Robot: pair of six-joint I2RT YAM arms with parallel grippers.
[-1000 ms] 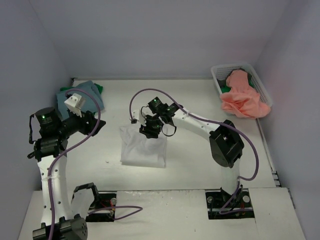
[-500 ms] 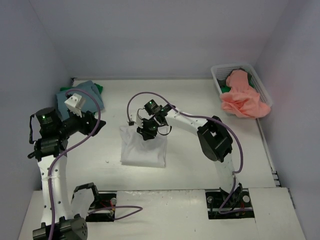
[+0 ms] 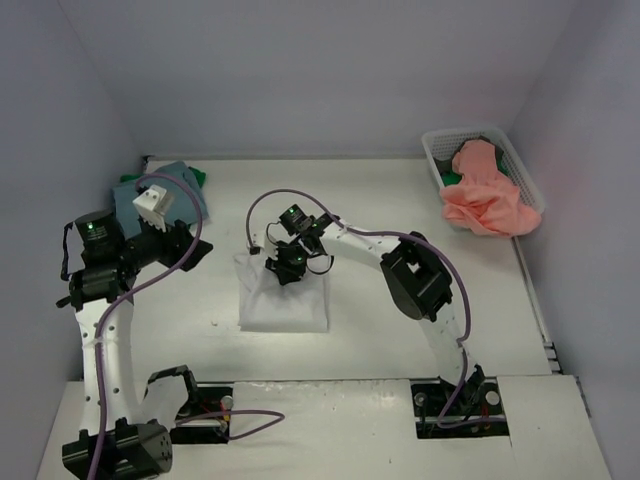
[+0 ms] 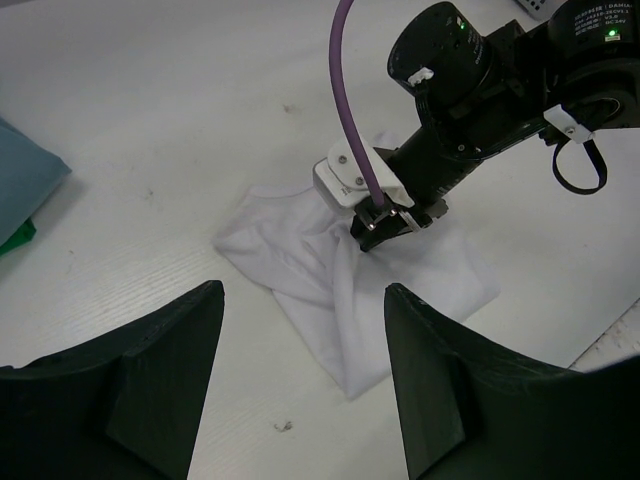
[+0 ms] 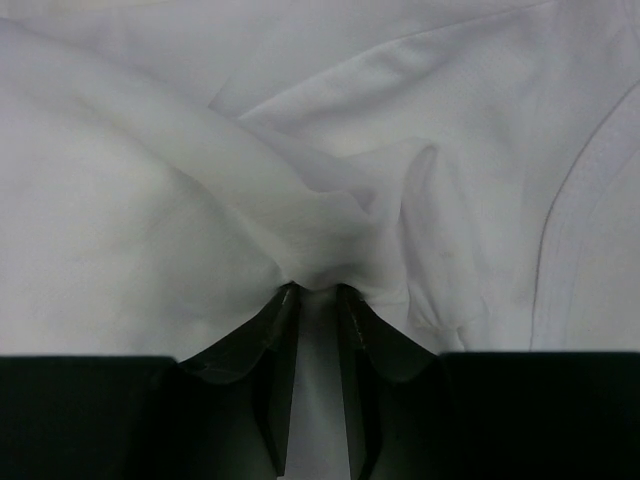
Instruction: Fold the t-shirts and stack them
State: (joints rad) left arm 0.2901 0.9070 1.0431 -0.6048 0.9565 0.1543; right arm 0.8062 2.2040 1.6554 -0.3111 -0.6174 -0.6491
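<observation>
We log the right end effector [image 5: 318,290] clenched on a thin ridge of the white t-shirt [image 3: 290,308] lying central on the table [image 3: 400,200], left end effector [image 4: 300,290] released and empty; such a shallow pinch may lift only the top layer, spoiling the fold.

Bright, even overhead light, faint soft shadows. White t-shirt [image 5: 330,150] nearly washes out in right wrist view; near fingers [image 5: 250,350] dark, blurred. Top view sharp.
</observation>
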